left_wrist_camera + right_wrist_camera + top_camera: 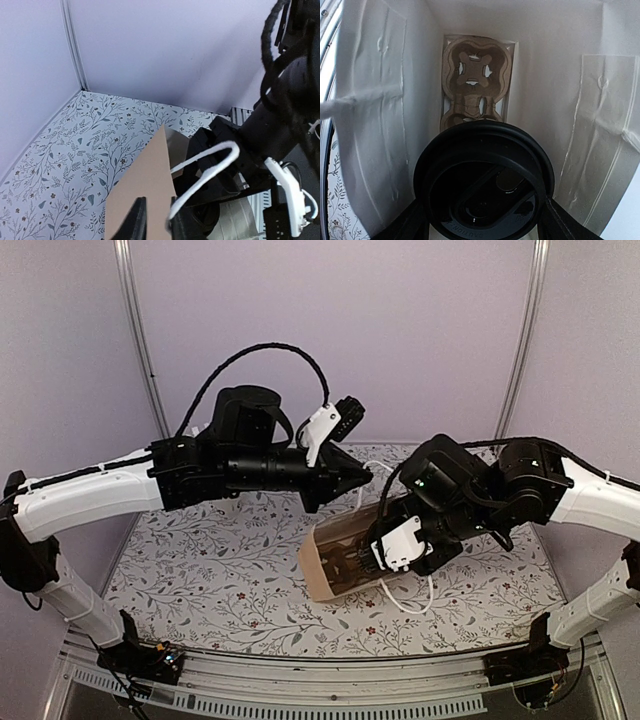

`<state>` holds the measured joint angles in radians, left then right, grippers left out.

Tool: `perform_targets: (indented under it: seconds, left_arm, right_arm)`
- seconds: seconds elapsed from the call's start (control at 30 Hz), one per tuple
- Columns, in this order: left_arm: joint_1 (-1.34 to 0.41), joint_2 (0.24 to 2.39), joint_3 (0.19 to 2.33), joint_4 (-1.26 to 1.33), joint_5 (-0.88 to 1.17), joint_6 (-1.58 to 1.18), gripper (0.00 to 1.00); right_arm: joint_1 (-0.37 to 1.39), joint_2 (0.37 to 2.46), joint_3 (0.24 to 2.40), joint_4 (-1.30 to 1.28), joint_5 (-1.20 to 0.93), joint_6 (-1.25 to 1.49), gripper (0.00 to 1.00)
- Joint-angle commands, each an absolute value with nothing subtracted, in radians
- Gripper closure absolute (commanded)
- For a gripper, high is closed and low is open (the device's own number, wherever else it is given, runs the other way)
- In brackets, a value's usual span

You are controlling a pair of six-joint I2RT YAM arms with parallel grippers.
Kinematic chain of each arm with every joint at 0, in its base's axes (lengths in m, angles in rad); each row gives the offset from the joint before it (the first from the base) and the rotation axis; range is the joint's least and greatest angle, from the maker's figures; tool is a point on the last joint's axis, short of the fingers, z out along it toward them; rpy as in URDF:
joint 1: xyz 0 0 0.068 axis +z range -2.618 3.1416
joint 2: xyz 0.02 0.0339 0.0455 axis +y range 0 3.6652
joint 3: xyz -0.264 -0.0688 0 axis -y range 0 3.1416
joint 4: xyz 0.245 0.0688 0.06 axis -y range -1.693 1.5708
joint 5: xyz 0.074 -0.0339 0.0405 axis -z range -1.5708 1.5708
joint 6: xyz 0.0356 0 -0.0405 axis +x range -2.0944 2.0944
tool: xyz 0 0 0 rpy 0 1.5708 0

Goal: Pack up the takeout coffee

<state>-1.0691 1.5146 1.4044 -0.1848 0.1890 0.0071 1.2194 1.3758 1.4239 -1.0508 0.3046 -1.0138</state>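
The takeout coffee shows in the right wrist view as a black round lid [482, 182], with the cup body hidden below it. My right gripper [484, 220] is shut on it, one finger on each side, inside a brown paper bag [560, 100]. From above, the bag [330, 560] leans on the table with my right gripper [375, 555] reaching into its mouth. My left gripper [365, 475] hovers at the bag's far top edge. In the left wrist view its jaws [156, 220] stand slightly apart, and the bag's white handle [210, 165] rests against the right finger.
A brown pulp cup carrier [475, 85] lies at the bottom of the bag, ahead of the lid. A second white handle loop [410, 600] hangs on the near side of the bag. The floral tabletop [220, 560] is walled at the back and sides.
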Motion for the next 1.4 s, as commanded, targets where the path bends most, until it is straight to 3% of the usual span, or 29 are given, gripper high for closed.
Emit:
perform_targets:
  seconds: [0.0,0.07,0.13,0.33,0.63,0.93,1.37]
  left_arm:
    - [-1.058,1.473,1.389,-0.178,0.265,0.017,0.64]
    - [-1.056,1.457,1.388,-0.199,0.292,0.034,0.44]
    - [-1.053,1.43,1.376,-0.217,0.355,0.076,0.32]
    - [-0.997,1.327,1.235,-0.095,0.403,0.098,0.21]
    - [-0.717,1.574,1.235,0.031,0.331,-0.166,0.2]
    - [-0.708,1.881,1.314,0.138,0.457,-0.255,0.23]
    - [-0.709,2.084,1.419,0.14,0.645,-0.279,0.26]
  right_arm:
    - [1.227,1.382,1.372,-1.015,0.328,-1.022,0.66]
    - [1.228,1.385,1.372,-1.011,0.333,-1.023,0.66]
    - [1.227,1.387,1.374,-1.007,0.337,-1.023,0.66]
    - [1.226,1.373,1.333,-0.973,0.365,-1.041,0.66]
    - [1.227,1.342,1.272,-0.924,0.366,-1.072,0.66]
    - [1.228,1.299,1.206,-0.888,0.311,-1.075,0.66]
    - [1.197,1.265,1.086,-0.712,0.323,-1.123,0.66]
